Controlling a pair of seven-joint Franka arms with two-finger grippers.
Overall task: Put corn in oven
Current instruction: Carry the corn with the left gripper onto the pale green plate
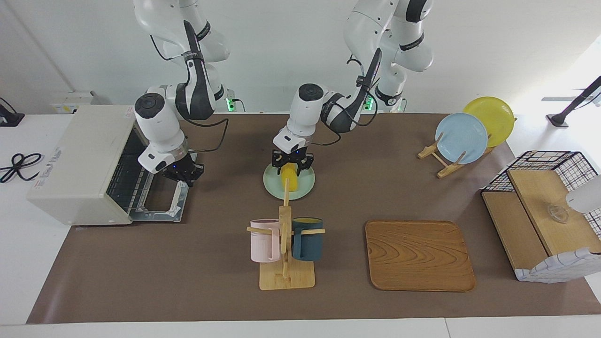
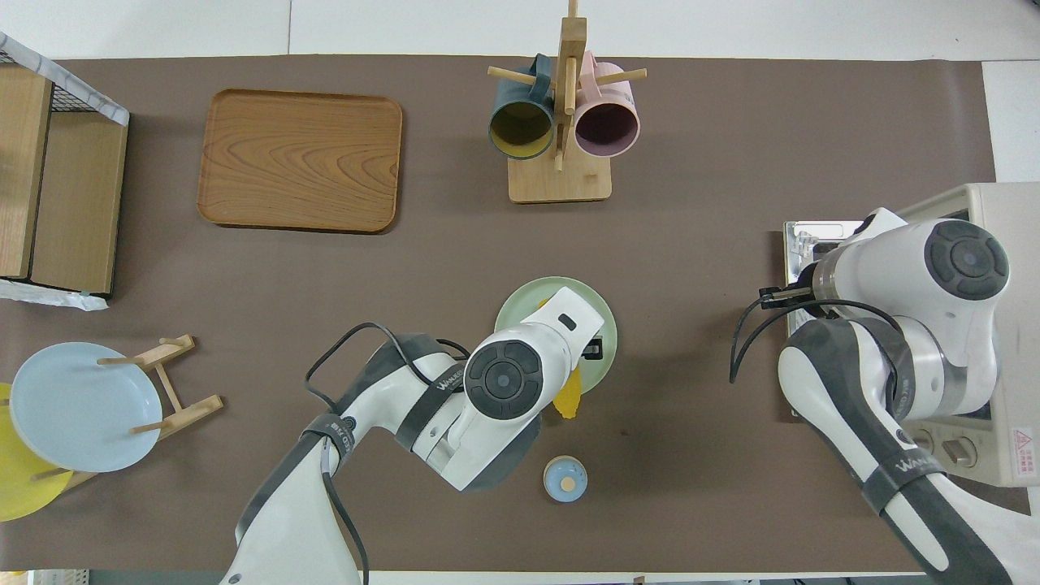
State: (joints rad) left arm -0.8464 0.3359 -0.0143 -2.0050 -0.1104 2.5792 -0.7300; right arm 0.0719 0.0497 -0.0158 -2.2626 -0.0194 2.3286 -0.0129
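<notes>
The left gripper (image 1: pixel 291 165) sits low over the corn (image 1: pixel 289 177), its fingers around the cob; how firmly is unclear. The corn lies on a pale green plate (image 1: pixel 273 185) mid-desk. The right gripper (image 1: pixel 181 176), fingertips together, is at the open oven (image 1: pixel 80 164) door's edge. A brown mat (image 1: pixel 188 263) covers the white desk (image 1: pixel 19 263) before a plain white wall (image 1: pixel 281 47).
</notes>
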